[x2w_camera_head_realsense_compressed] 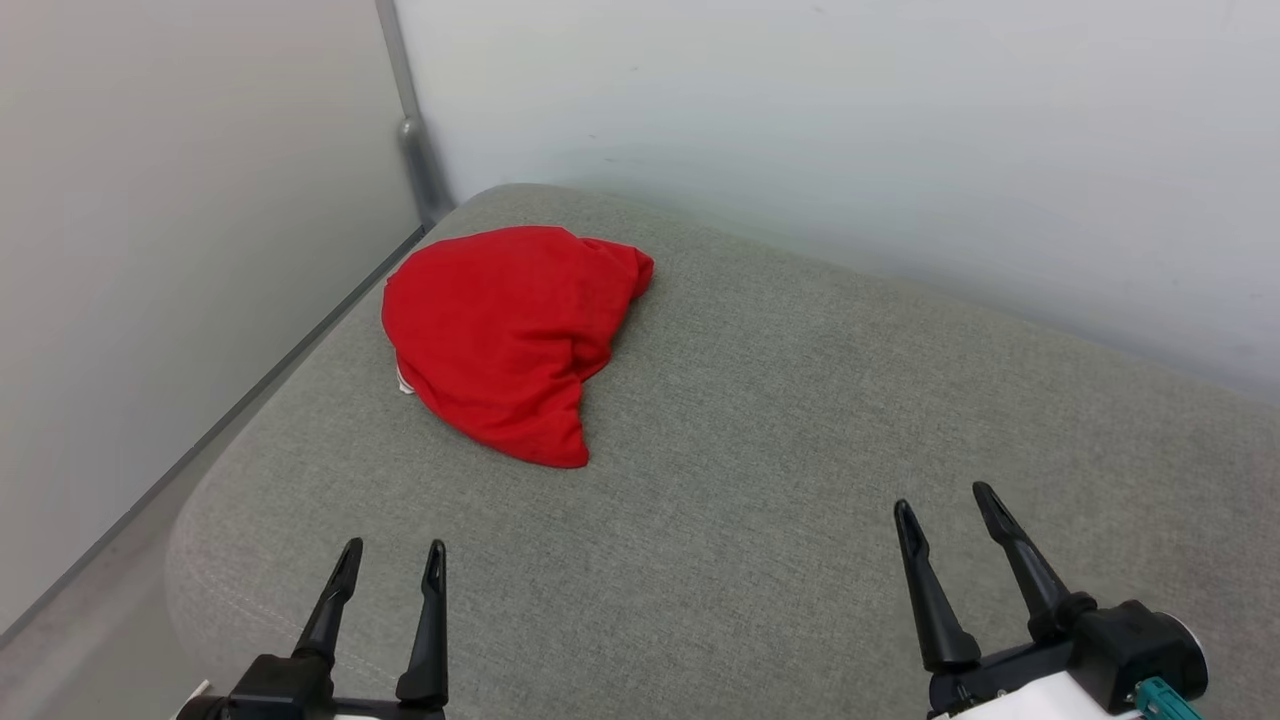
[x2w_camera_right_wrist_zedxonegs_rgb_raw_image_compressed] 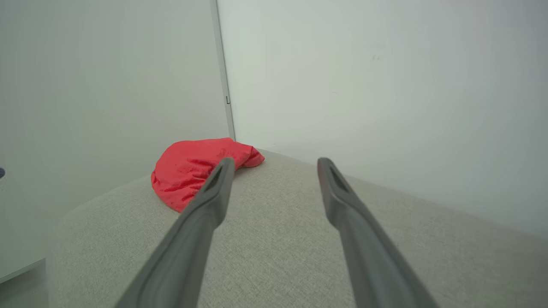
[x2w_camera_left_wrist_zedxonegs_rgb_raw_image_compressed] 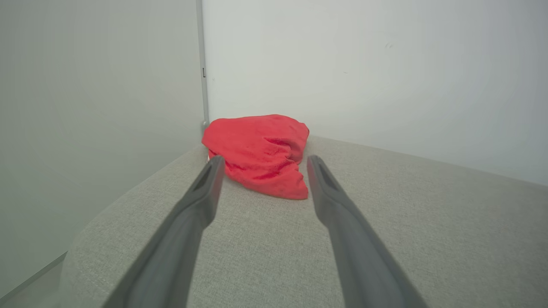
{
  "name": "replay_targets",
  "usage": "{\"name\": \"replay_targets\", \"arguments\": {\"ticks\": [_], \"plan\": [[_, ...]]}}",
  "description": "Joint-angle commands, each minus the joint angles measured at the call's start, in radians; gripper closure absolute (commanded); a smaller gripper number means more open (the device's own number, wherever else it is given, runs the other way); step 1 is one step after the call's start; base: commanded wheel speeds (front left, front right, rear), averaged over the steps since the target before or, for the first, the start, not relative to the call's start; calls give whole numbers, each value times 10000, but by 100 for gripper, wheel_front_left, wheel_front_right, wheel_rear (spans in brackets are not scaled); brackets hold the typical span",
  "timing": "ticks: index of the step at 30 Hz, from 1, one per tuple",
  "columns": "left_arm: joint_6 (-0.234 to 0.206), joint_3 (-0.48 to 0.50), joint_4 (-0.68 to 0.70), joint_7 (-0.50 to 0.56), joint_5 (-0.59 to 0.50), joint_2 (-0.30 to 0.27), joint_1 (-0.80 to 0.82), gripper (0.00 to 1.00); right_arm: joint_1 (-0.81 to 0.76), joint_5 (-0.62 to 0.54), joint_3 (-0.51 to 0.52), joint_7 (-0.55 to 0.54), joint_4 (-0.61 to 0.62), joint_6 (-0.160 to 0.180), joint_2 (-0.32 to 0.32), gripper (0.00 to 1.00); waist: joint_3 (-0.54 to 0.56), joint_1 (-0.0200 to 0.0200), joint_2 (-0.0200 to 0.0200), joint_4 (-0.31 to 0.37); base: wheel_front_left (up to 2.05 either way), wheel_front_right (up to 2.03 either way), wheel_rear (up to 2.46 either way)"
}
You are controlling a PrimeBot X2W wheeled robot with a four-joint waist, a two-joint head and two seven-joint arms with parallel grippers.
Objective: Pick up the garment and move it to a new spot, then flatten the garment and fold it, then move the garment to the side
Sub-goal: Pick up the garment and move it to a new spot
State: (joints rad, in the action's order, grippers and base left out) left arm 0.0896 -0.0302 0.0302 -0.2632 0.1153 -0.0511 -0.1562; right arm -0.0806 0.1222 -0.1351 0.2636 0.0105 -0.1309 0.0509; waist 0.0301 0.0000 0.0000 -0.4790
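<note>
Bunched garment (x2w_camera_head_realsense_compressed: 510,335); left gripper (x2w_camera_head_realsense_compressed: 394,546) and right gripper (x2w_camera_head_realsense_compressed: 942,498) spread wide, empty, short of it.
Best pinch its near pointed corner deep; white edge (x2w_camera_head_realsense_compressed: 403,382) at its left, possibly sleeve.

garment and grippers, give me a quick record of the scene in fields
garment: red, bunched in a heap, no lettering visible
white trim: peeks out at the heap's left edge
place: far left part of the cushion, near the corner of the walls
left gripper: open, empty, apart from the garment, pointing towards it
right gripper: open, empty, farther from the garment than the left
stage: garment not yet picked up
</note>
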Motion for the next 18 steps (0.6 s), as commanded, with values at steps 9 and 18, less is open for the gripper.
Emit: {"name": "replay_targets", "arguments": {"ticks": [9, 18], "plan": [[-74, 21, 134, -24, -370, 13, -3, 0, 45, -29, -26, 19, 32, 3, -13, 0, -8, 0, 0, -29, 0, 0, 0], [151, 494, 37, -24, -6, 17, 613, 0, 369, -337, -173, 18, 238, 3, -13, 0, -889, 0, 0, 426, 0, 0, 0]]}}
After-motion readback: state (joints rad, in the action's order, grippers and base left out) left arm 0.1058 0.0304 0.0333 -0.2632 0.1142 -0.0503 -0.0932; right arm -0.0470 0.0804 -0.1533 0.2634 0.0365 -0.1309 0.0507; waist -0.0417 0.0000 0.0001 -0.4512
